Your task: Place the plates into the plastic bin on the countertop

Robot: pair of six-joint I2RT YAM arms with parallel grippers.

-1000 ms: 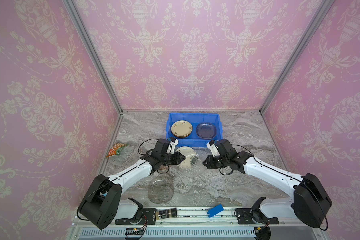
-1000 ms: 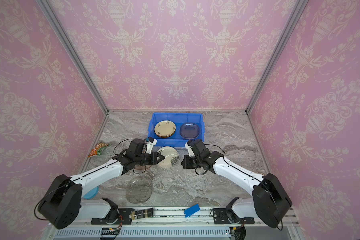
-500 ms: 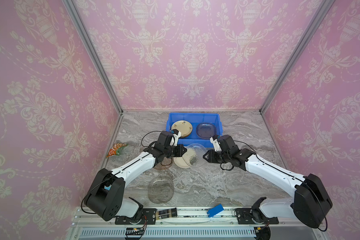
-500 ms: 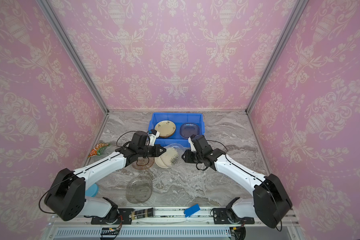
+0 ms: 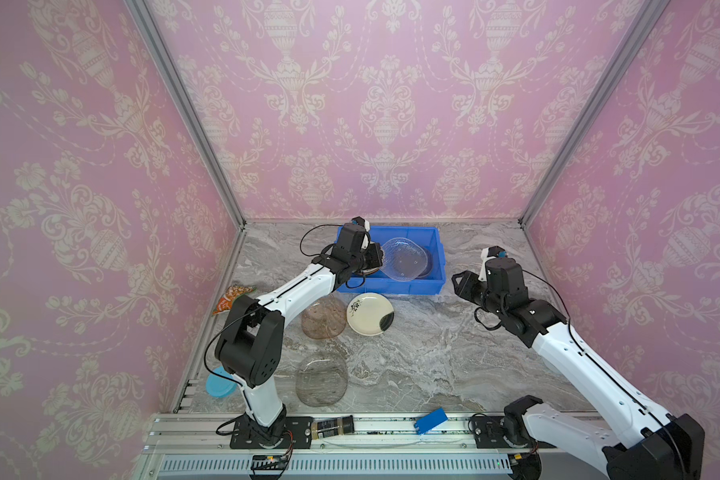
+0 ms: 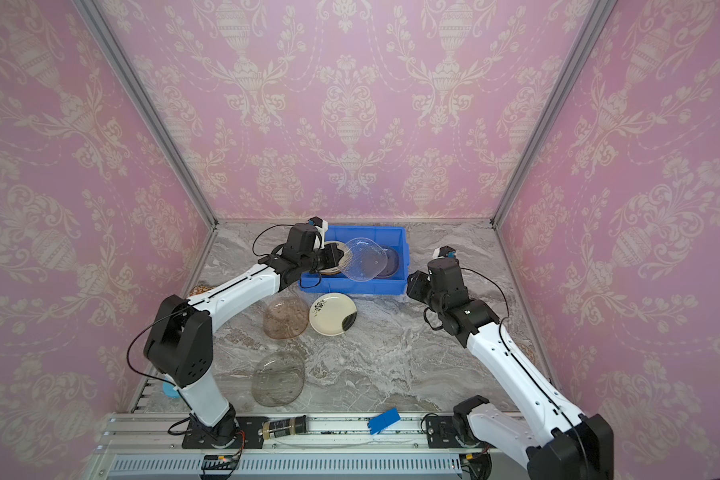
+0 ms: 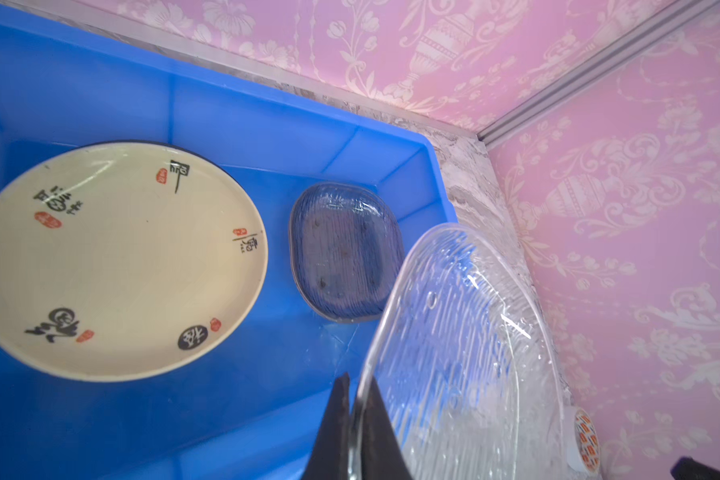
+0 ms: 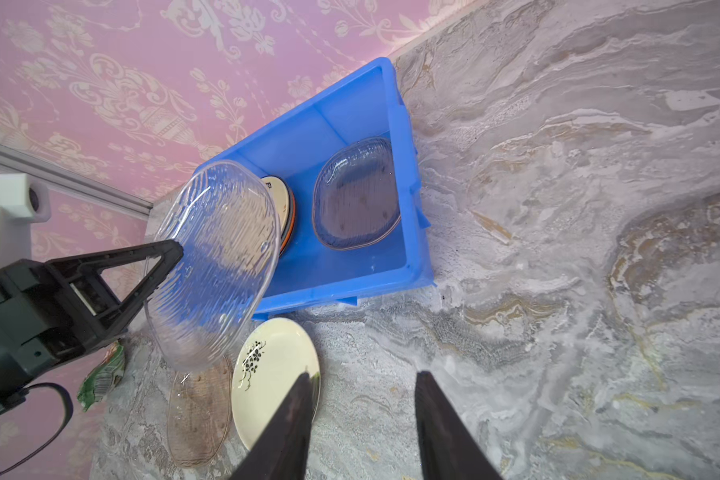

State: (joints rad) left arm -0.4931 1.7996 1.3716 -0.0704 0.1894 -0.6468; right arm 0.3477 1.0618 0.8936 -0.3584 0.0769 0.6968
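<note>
Left gripper: jaws clamped on the left rim of the clear ribbed rounded-square glass plate; arm reaching in over the bin's left end.
Clear plate: tilted steeply, raised above the middle of the bin, lifted off the plates below it.
Bright blue rectangular plastic bin: on the grey-and-white marble-patterned surface, against the middle of its back edge.
Inside the bin, left half: round cream plate with black calligraphy and red seals, on top of a stack; an orange rim showing beneath it in the right wrist view.
Inside the bin, right half: smoky ribbed rounded-square glass plate, flat on the floor, just beside the stack.
Out on the surface: 3 plates.
Round cream plate with a black flower sprig: just in front of the bin's front wall.
Amber rounded-square glass plate: to its left, the 2 rims touching or nearly so.
Grey smoky rounded-square glass plate: alone near the front edge, left of centre.
Right gripper: jaws apart, holding nothing, above the surface just past the bin's right front corner.
</note>
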